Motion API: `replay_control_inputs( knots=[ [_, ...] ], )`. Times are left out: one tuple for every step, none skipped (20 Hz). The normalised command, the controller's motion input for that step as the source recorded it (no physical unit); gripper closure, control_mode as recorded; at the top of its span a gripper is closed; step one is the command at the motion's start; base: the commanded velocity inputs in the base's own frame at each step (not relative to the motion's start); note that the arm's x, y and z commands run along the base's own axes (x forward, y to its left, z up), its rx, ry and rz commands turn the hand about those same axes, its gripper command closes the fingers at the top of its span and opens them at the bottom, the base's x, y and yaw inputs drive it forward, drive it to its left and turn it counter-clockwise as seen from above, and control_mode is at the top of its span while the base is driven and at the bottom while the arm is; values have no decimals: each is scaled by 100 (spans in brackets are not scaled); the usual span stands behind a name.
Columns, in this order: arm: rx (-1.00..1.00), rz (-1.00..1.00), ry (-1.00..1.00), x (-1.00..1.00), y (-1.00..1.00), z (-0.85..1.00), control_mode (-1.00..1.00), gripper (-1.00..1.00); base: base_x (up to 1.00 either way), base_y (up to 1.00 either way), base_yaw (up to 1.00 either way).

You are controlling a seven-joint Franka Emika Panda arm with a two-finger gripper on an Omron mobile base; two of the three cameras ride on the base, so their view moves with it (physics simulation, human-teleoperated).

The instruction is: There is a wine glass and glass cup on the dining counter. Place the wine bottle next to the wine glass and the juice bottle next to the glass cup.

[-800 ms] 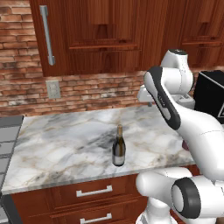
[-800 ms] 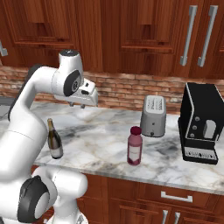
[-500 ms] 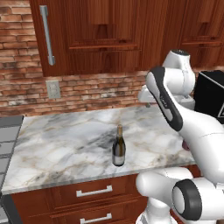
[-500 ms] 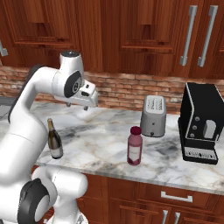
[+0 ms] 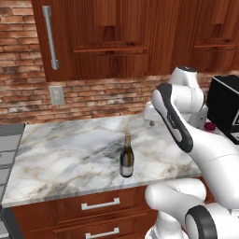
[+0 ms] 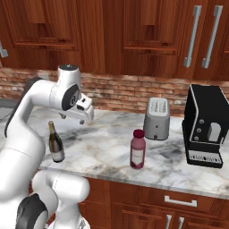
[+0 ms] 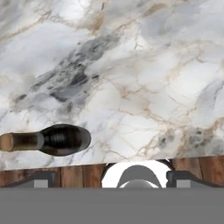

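The wine bottle point(image 5: 126, 158), slim and dark with a tan foil neck, stands upright near the front edge of the marble worktop point(image 5: 70, 154). It also stands left of the arm point(image 6: 55, 144) and appears from above in the hand view point(image 7: 49, 140). My gripper point(image 6: 72, 119) hangs open and empty above the worktop, behind and to the right of that bottle point(image 5: 150, 122); its fingertips point(image 7: 41, 177) stand wide apart. The pink-purple juice bottle point(image 6: 137, 150) stands mid-worktop, further right. The wine glass, glass cup and dining counter are out of view.
A silver toaster point(image 6: 156, 118) stands behind the juice bottle, and a black coffee machine point(image 6: 205, 126) sits at the worktop's right end. Wooden wall cabinets point(image 6: 134, 31) hang above a brick backsplash. Drawers point(image 5: 100, 205) lie below the worktop's front edge.
The hand has come down a little toward the worktop while staying open. Both bottles stand where they were.
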Motion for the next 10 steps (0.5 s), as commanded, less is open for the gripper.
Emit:
replay_control_inputs(
  knots=[
    [27, 0, 1, -30, 0, -26, -100, -100, 0, 0, 0],
    [34, -5, 8, -16, 0, -44, -100, -100, 0, 0, 0],
    [37, -7, 13, -12, 1, -32, -100, -100, 0, 0, 0],
    [39, -16, 20, -16, 5, -38, -100, -100, 0, 0, 0],
    [40, -21, 36, 0, 4, -24, -100, -100, 0, 0, 0],
    [38, -25, 44, 0, 5, -29, -100, -100, 0, 0, 0],
    [33, -25, 45, 0, 16, -39, -100, -100, 0, 0, 0],
    [33, -22, 41, 3, 5, -31, -100, -100, 0, 0, 0],
    [33, -21, 40, 5, 0, -31, -100, -100, 0, 0, 0],
    [33, -21, 42, 5, 0, -32, -100, -100, 0, 0, 0]
  ],
)
